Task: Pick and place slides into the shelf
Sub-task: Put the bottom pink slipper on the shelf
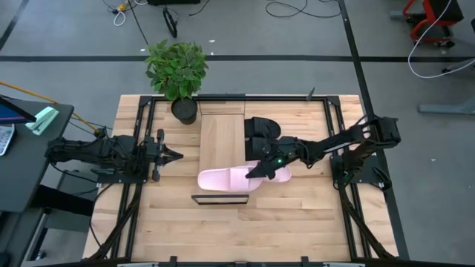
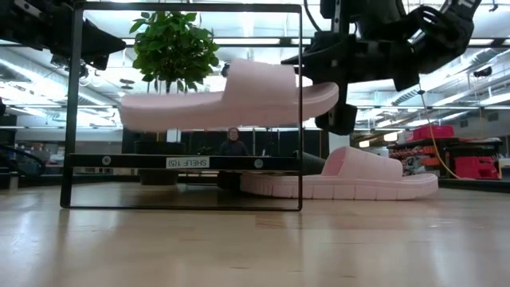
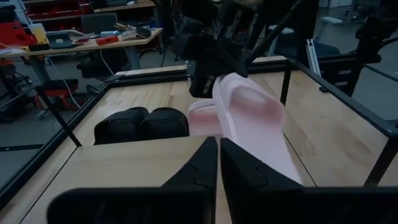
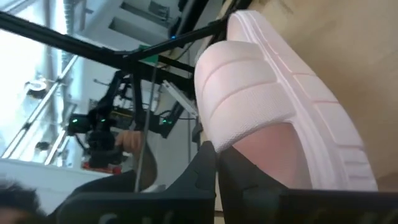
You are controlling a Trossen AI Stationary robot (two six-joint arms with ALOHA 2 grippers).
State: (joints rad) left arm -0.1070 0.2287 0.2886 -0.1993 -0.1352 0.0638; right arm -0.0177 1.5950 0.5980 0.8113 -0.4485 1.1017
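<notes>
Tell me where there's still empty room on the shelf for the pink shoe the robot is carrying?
The shelf board is bare over most of its length, from the potted plant end toward the carried pink slide. The right gripper holds that slide above the shelf's near end. It is crowded just right of the shelf, where the black slides and other pink slide lie.

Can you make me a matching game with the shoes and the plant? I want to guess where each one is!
Things:
1. pink slide
2. other pink slide
3. black slides
4. plant

Places:
A. by the table's far edge, in a pot
B. lying on the table
C. side by side on the table
D. held up by the right pincer

Pairs: 1-D, 2-B, 3-C, 4-A
</notes>
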